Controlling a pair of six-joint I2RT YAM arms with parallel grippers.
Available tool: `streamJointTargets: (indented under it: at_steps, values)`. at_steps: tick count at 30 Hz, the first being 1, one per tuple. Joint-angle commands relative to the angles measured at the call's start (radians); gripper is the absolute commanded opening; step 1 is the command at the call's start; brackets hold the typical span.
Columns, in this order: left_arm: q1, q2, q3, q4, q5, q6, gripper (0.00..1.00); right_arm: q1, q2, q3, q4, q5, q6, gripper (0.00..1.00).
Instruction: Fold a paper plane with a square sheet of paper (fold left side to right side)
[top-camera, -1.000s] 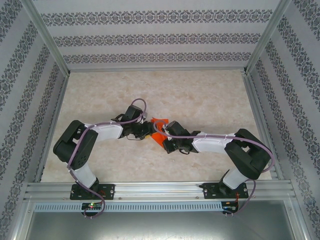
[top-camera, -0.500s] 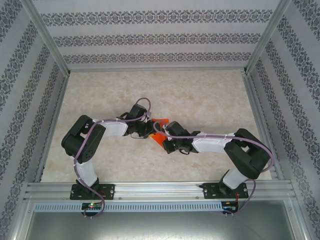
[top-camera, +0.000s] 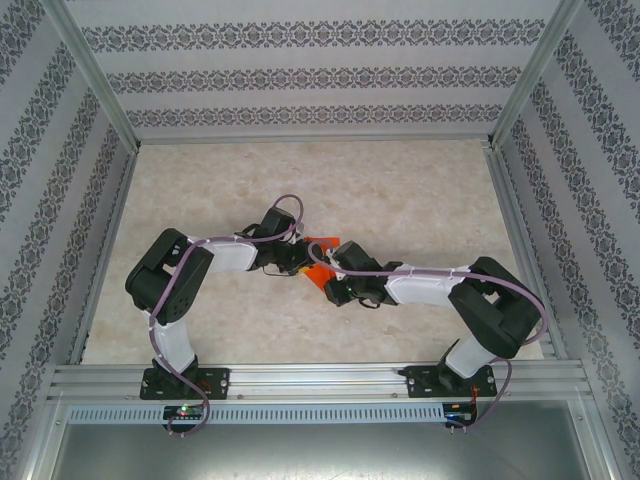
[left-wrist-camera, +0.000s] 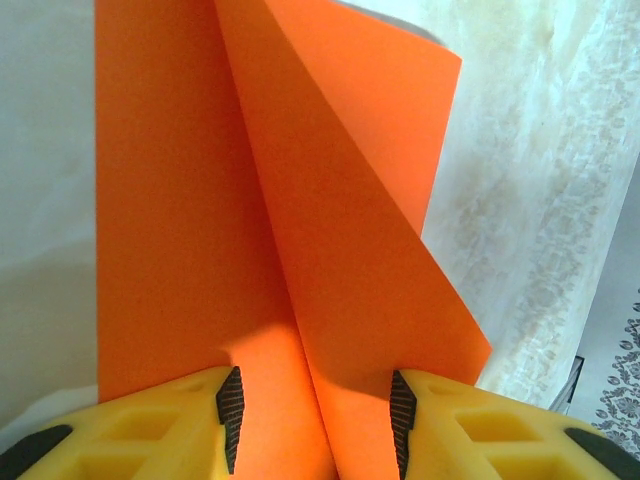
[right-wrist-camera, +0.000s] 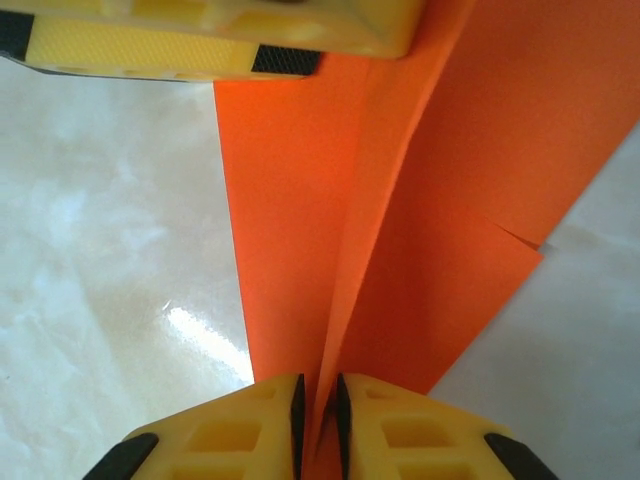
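Since a second earlier, the left arm's elbow had swung inward and toward 12 o'clock in the overhead view. The left gripper (left-wrist-camera: 315, 400) had edged toward 3 o'clock, closer to the orange paper (top-camera: 319, 243). The right arm had barely shifted.

The paper was partly folded, with a raised crease along its middle. It lay near the centre of the surface (top-camera: 420, 190), between the two grippers.

Left gripper, at the paper's 9 o'clock side: jaws stood apart, and the creased paper ran between and beneath the pads.

Right gripper (right-wrist-camera: 320, 395), at the paper's 5 o'clock side: jaws were nearly together around the raised crease. Whether they pinched it could not be told.

In the right wrist view, the left gripper's yellow fingers sat at 11 o'clock, over the paper's far edge.
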Motion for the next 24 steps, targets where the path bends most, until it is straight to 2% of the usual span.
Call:
streamJointTargets:
  at_steps: [1,7,14,24]
  values:
    - [-0.014,0.032,0.011,-0.010,-0.002,0.005,0.46,-0.028,-0.047,-0.013,-0.020,-0.044,0.013,0.24]
    - [-0.014,0.030,0.011,-0.013,-0.003,0.007,0.46,-0.055,-0.118,0.012,-0.118,-0.074,0.026,0.32]
    - [-0.014,0.026,0.009,-0.016,-0.005,0.009,0.46,-0.026,-0.095,0.038,-0.206,-0.058,0.071,0.31]
    - [-0.014,0.027,0.015,-0.021,-0.004,0.013,0.46,0.002,-0.017,0.091,-0.202,-0.025,0.076,0.30]
